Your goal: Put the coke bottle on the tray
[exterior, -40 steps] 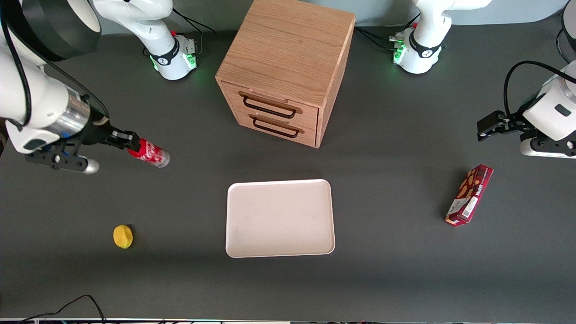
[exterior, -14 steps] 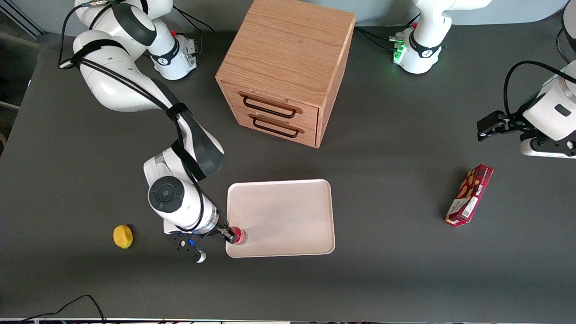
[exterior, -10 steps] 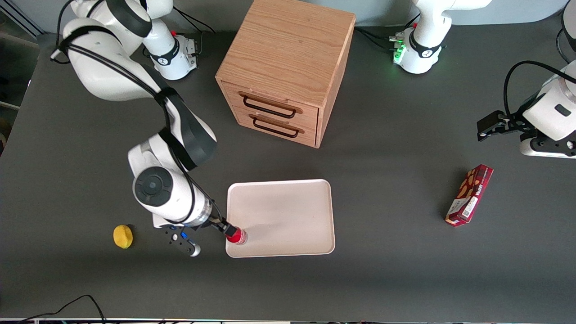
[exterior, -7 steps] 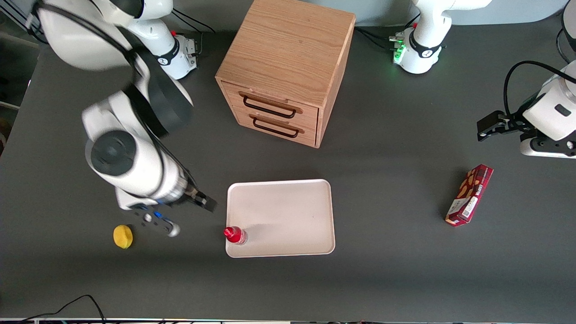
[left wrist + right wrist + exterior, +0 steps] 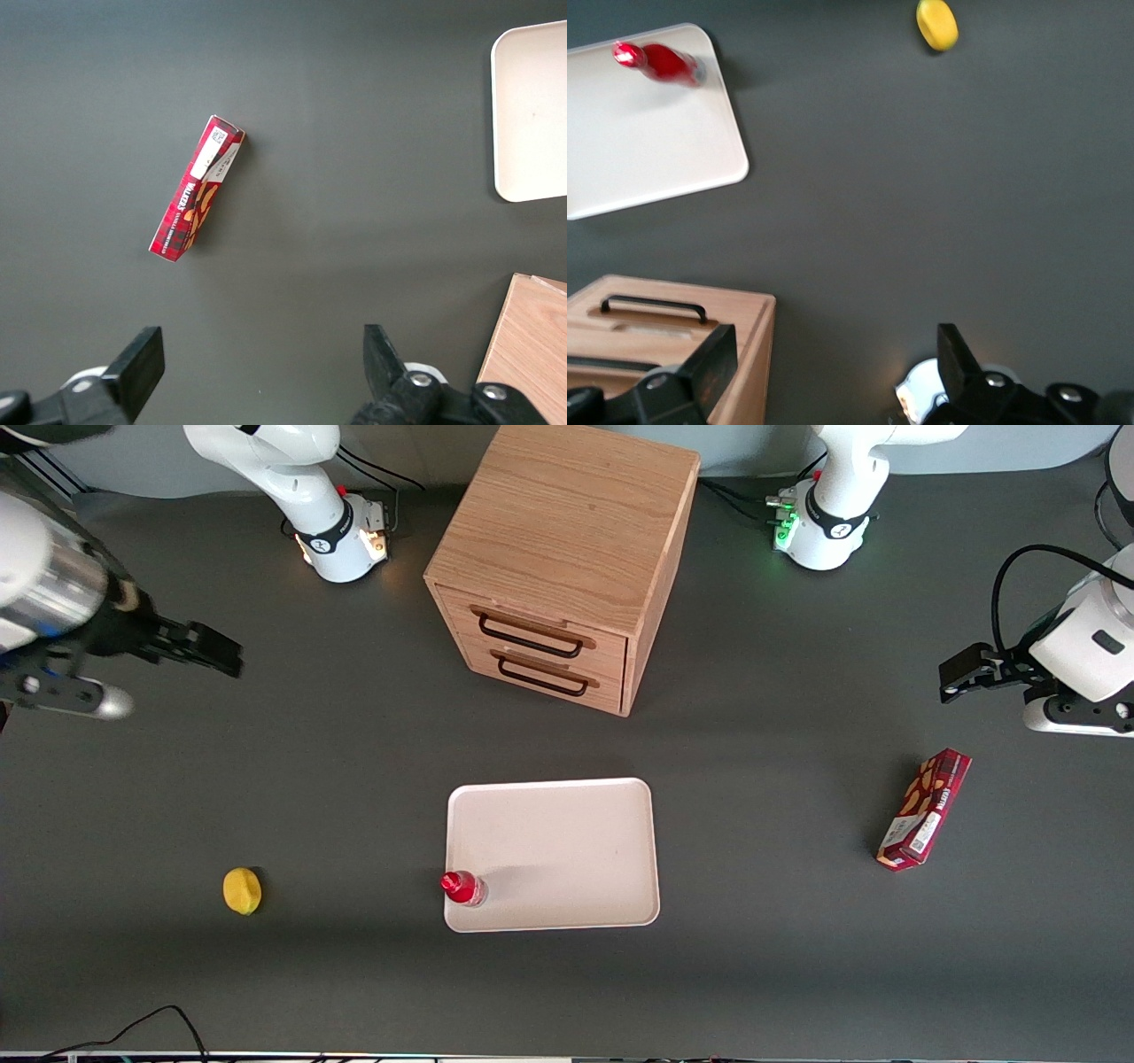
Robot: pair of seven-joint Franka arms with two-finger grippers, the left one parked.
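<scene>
The small red coke bottle (image 5: 462, 887) stands upright on the pale cream-pink tray (image 5: 567, 841), at the tray's corner nearest the front camera on the working arm's side. It also shows in the right wrist view (image 5: 658, 64), on the tray (image 5: 638, 150). My gripper (image 5: 221, 657) is open and empty, raised high above the table toward the working arm's end, far from the bottle. In the right wrist view its fingers (image 5: 713, 363) stand wide apart with nothing between them.
A wooden two-drawer cabinet (image 5: 567, 558) stands farther from the front camera than the tray. A yellow lemon-like object (image 5: 242, 890) lies toward the working arm's end. A dark red snack box (image 5: 924, 808) lies toward the parked arm's end.
My gripper carried the bottle to the tray, let go of it and lifted away toward the working arm's end. The bottle now stands alone on the tray.
</scene>
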